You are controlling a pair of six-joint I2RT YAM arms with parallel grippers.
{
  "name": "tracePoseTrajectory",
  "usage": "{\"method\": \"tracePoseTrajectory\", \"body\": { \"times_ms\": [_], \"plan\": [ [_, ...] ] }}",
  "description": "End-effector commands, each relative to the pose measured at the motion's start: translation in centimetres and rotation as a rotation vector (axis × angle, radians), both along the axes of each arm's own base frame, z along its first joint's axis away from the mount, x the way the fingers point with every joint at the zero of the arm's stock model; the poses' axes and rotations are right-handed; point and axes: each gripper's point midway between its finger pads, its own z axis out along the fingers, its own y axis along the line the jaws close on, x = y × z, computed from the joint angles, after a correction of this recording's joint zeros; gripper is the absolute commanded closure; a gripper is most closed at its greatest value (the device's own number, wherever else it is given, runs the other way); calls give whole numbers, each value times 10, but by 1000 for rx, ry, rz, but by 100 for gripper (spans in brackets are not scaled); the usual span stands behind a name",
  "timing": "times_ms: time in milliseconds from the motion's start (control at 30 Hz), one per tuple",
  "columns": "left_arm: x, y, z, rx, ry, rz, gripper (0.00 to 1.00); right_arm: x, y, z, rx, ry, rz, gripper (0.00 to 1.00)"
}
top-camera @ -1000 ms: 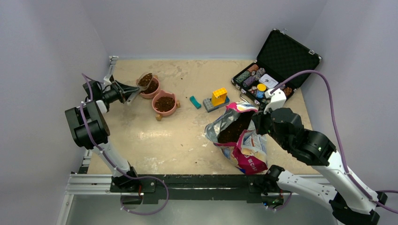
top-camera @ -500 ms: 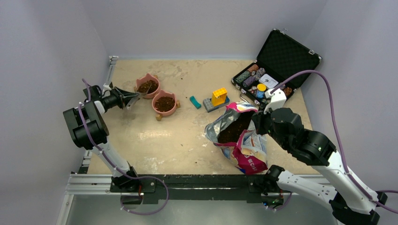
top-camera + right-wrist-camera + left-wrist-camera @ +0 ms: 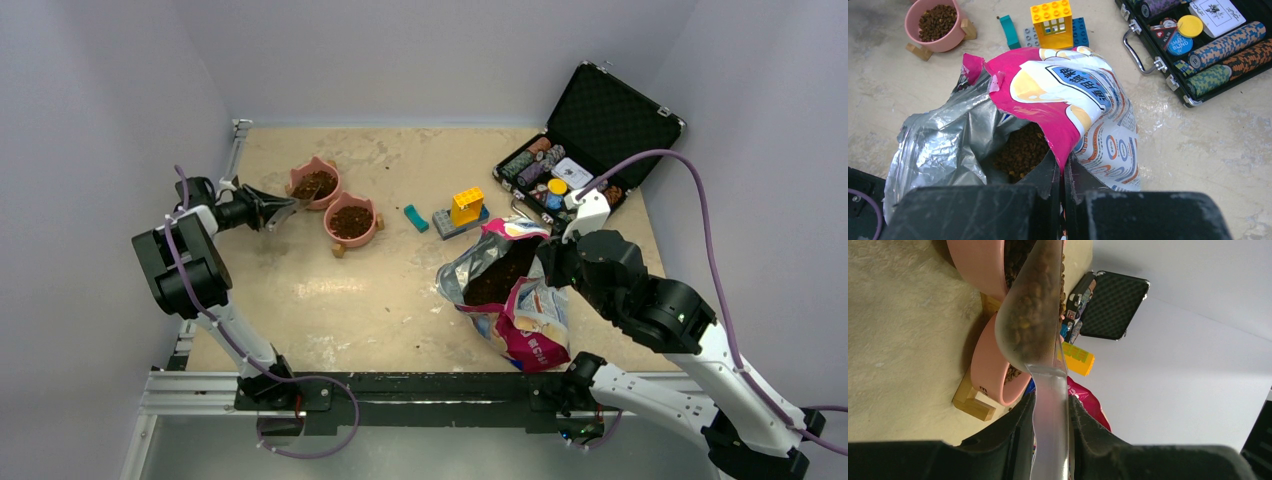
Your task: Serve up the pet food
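Beige tabletop (image 3: 380,300), lilac walls (image 3: 420,60); left pincer (image 3: 1050,404) tight around scoop (image 3: 1030,315), right pincer (image 3: 1064,172) tight on bag (image 3: 1073,100).

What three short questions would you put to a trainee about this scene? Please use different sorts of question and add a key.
1. True or false: the right gripper is shut on the rim of the pet food bag.
2. What does the left gripper hold? A. a teal brick. B. a clear scoop. C. a poker chip.
3. Fill the gap: ____ pink bowls contain kibble.

Key: 1 true; 2 B; 3 two.
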Motion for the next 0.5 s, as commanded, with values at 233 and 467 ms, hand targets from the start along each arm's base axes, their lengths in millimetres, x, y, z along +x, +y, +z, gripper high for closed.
{"method": "tracePoseTrajectory", "body": {
  "times_ms": [233,467],
  "plan": [
    [2,9,14,90,107,14,100,-1,1,7,33,-15,0,100],
    [4,1,17,173,174,-21,100,-1,1,7,36,-16,0,100]
  ]
}}
